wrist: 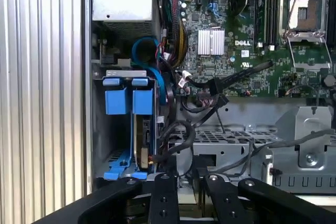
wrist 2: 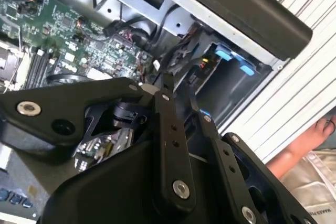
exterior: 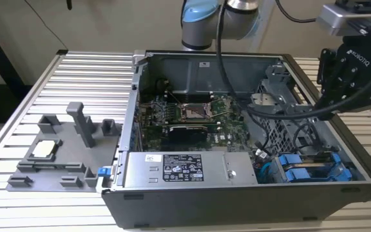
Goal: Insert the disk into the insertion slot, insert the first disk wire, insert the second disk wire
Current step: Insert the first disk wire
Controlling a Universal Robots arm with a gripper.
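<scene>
My gripper (wrist: 186,182) is matt black, studded with shiny metal screw heads. The disk (wrist: 143,102) wears smooth, glossy blue plastic. The insertion slot (wrist: 100,129) is dull grey sheet metal. The case (exterior: 237,208) is matt dark grey metal. The table (exterior: 89,77) is ribbed, satin-bright metal, and the fixture (exterior: 56,159) near its edge looks like matt grey plastic.

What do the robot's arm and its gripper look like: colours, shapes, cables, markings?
In the exterior view the arm is a rounded silver-grey joint with a light blue cap; a thick black cable runs down past it. The gripper is matt black, built of flat jointed bars fastened with silver screws, and its body carries white lettering.
</scene>
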